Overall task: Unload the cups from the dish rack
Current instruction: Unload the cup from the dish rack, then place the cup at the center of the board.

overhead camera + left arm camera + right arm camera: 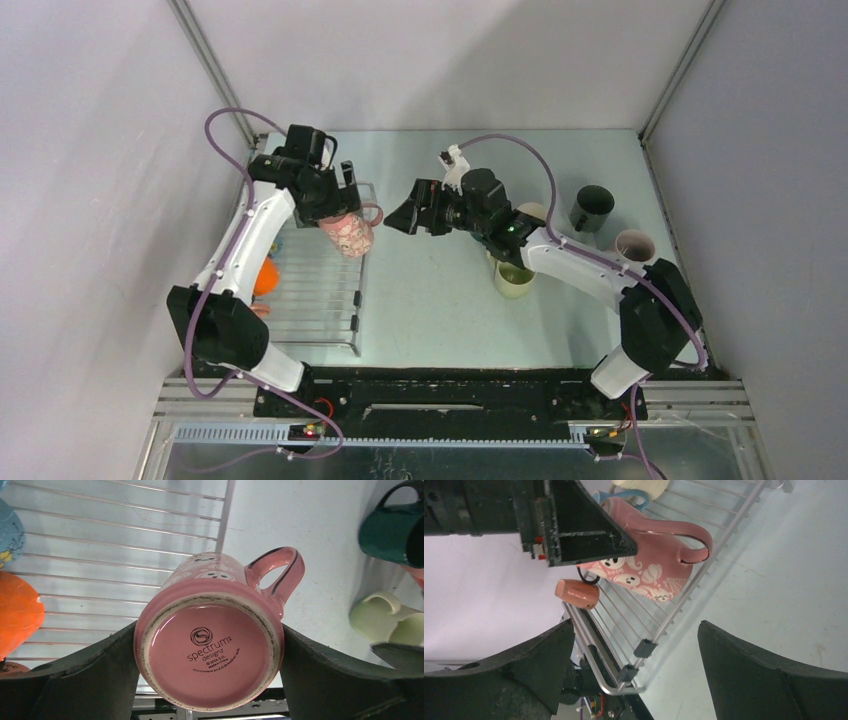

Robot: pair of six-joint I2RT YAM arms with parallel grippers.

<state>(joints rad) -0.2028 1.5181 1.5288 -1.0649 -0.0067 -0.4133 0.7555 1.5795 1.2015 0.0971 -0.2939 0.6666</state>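
Grey walls enclose a pale tabletop. At near left lies the wire dish rack, holding two orange mugs. Over its right edge the left gripper clamps a pink mug, while the right gripper gapes wide, empty. At right stand a pale green mug and, farther, a dark teal mug.

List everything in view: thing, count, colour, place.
Silvery wire dish rack: one, silver, left side of pale blue-green table.
Glossy pink ceramic mug with white ghosts: one, pink, gripped above rack's right edge.
Orange ceramic mugs: two, orange, in rack.
Light blue ceramic mug: one, blue, in rack.
Cream ceramic mug: one, cream, beside blue mug.
Dark teal ceramic mug: one, teal, table, far right.
Pale green ceramic mug: one, green, beside right arm.
Pink-lined ceramic mug: one, pinkish, table's right edge.
Left pincer: shut on pink mug.
Right pincer: open, empty.
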